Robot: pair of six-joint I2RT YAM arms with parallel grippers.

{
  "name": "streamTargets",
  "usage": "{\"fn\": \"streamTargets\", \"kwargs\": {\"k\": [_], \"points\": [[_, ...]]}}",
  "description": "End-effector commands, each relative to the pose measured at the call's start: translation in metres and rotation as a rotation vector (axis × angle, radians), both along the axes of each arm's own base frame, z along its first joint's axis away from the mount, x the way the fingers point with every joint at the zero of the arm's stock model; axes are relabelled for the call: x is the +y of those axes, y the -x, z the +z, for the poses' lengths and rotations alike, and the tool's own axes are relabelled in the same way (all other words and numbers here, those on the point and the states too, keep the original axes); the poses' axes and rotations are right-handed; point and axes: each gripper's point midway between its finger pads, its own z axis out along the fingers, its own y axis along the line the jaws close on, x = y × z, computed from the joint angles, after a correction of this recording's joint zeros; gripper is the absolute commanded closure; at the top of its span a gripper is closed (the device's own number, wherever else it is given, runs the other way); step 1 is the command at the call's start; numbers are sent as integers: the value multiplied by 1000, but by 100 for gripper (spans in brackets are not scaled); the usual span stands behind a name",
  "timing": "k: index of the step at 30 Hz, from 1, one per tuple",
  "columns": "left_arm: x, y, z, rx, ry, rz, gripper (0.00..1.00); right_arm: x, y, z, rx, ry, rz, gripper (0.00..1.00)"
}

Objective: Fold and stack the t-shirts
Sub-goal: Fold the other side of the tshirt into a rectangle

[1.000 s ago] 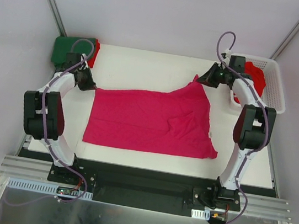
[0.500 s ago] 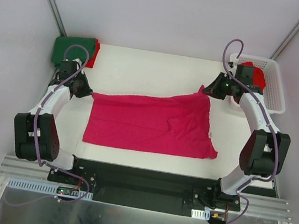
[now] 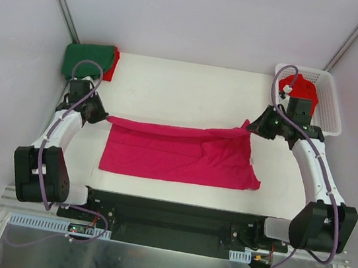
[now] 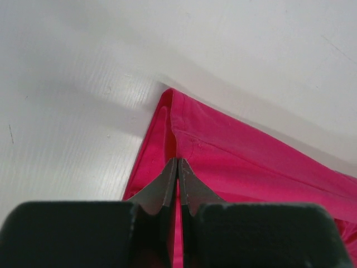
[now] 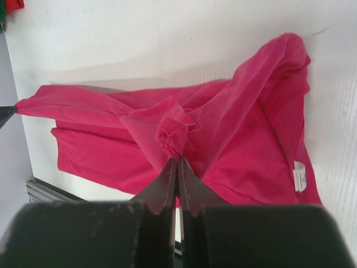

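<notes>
The pink shirt (image 3: 182, 158) lies across the middle of the bench (image 3: 185, 88), from the centre toward 6 o'clock in the overhead view. Its near half rests flat, and the near hem runs roughly parallel to the bench's front edge. Its far edge is pulled into a nearly straight line between the two arms and casts a shadow on the white surface.

The left fingers (image 3: 100, 117), at 9 o'clock on the bench, are pressed tight together on the shirt's far left corner. The left wrist view shows pink cloth caught in the thin slit between them, and the hem runs away toward 4 o'clock.

The right fingers (image 3: 255, 127), at about 3 o'clock on the bench, are likewise clamped tight on the far right corner. The right wrist view shows a small bunched knot of fabric sitting just at their tips. Loose folds fall away from that knot. A small white label (image 5: 299, 177) shows on the shirt's right edge.

At the bench's 10 o'clock corner a folded green shirt (image 3: 88, 61) lies on top of a folded red shirt (image 3: 112, 65), well apart from the pink one.

At the 2 o'clock corner stands a white basket (image 3: 330, 105) with a loose red shirt (image 3: 303, 93) inside it.
</notes>
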Motion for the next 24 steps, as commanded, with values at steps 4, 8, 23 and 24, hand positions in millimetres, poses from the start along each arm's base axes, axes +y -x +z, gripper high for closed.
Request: {"fn": "streamTargets", "kwargs": {"k": [4,8,23,24], "points": [[6,11,11,-26,-18,36,100,1,42,-2,5,34,19,99],[9,19,12,-20,-36,57,100,2,62,-10,31,45,26,99],[0,73,12,19,-32,40,100,-8,109,-20,81,93,4,99],[0,74,11,21,-32,40,100,-8,110,-19,77,95,2,99]]}}
